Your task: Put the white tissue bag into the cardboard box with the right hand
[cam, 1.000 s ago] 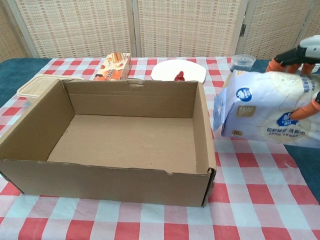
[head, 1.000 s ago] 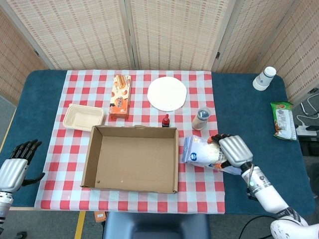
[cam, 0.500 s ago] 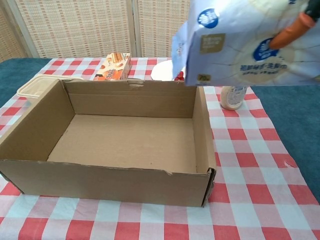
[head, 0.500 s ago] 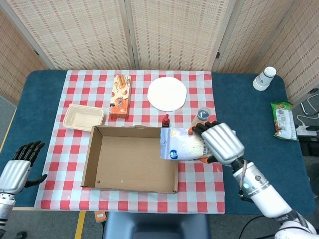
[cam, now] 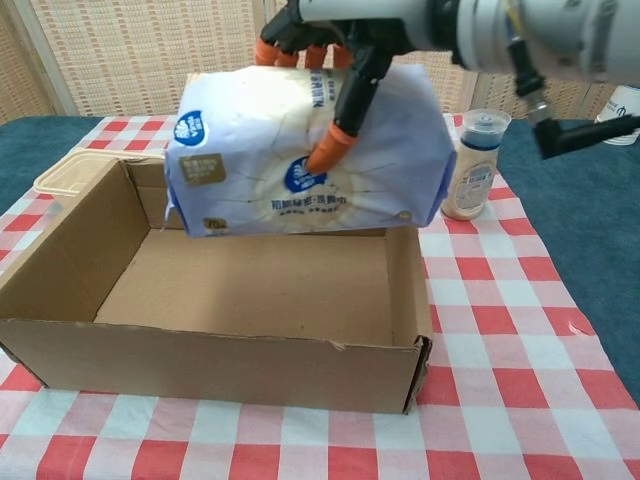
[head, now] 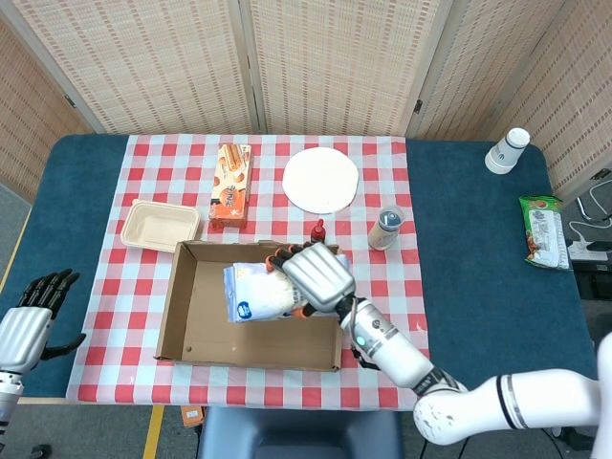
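Note:
My right hand (head: 313, 276) (cam: 335, 60) grips the white tissue bag (head: 253, 292) (cam: 300, 155) from above and holds it in the air over the open cardboard box (head: 191, 316) (cam: 240, 290). The bag hangs above the box's middle, clear of the floor and walls in the chest view. The box is empty inside. My left hand (head: 33, 316) rests open off the table's near left corner, seen only in the head view.
Behind the box stand a small red-capped bottle (head: 317, 230), a lidded jar (head: 386, 229) (cam: 474, 165), a white plate (head: 320, 180), an orange snack box (head: 230, 185) and a beige tray (head: 161, 226). A cup (head: 507, 150) and a green packet (head: 542, 230) lie far right.
My right hand has lifted the tissue bag from the cloth right of the box and carried it left, so it now hangs over the box's inside. The left hand stayed put.

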`<state>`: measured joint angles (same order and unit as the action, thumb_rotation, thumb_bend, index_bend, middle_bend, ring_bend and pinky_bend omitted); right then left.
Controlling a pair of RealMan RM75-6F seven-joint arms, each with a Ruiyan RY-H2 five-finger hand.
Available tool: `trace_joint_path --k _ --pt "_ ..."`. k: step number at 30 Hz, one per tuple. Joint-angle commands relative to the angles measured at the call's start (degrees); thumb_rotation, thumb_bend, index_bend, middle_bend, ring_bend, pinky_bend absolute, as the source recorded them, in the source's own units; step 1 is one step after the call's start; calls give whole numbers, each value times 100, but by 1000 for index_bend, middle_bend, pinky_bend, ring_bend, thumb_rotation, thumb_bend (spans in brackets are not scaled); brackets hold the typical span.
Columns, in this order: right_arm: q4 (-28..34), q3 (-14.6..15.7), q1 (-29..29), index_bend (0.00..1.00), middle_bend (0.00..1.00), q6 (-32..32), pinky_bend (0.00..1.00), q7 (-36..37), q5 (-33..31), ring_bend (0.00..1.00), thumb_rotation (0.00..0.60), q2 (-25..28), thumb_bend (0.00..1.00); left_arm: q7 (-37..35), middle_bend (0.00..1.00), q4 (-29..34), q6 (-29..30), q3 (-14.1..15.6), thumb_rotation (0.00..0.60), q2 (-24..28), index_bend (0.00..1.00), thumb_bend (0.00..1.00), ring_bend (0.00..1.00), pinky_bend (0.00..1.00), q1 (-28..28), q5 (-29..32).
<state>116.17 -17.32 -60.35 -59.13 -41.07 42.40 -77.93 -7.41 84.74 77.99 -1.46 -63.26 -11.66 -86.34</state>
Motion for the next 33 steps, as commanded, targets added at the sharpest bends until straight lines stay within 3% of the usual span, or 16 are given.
trace_joint_path --k 1,13,15,16,19,21,27,33 --pt "-370 -69 -289 504 368 -66 515 -99 -219 350 600 -402 0 -4 0 3 -16 -1 600 3 0 209 0 73 -9 2" --pt "-1252 -63 -878 474 368 151 502 27 -556 324 600 -1255 0 -148 0 -12 -40 -25 600 49 0 210 0 73 -21 29" --pt "-1336 -36 -934 406 360 181 447 12 -676 274 600 -1314 0 -174 0 -11 -31 -31 600 61 0 210 0 73 -21 26" --pt "-1361 -11 -975 331 332 202 373 -29 -818 217 600 -1327 0 -190 0 -10 -26 -29 600 68 0 210 0 73 -18 22" --pt "-1396 32 -1082 94 165 234 125 -140 -1130 36 600 -1317 0 -217 0 -10 -18 -15 600 82 0 210 0 73 -7 9" --pt "-1401 34 -1090 15 77 261 29 -82 -1173 0 600 -1307 0 -230 0 -8 -7 -13 600 87 0 211 0 73 -1 4" --pt "-1179 37 -1049 0 7 196 0 79 -1111 0 600 -1106 0 -199 0 2 23 0 600 82 0 209 0 73 15 -20" --pt "-360 187 -738 0 4 -384 0 3 -549 0 600 -447 0 -135 0 -15 -20 16 600 47 0 209 0 72 4 -18"
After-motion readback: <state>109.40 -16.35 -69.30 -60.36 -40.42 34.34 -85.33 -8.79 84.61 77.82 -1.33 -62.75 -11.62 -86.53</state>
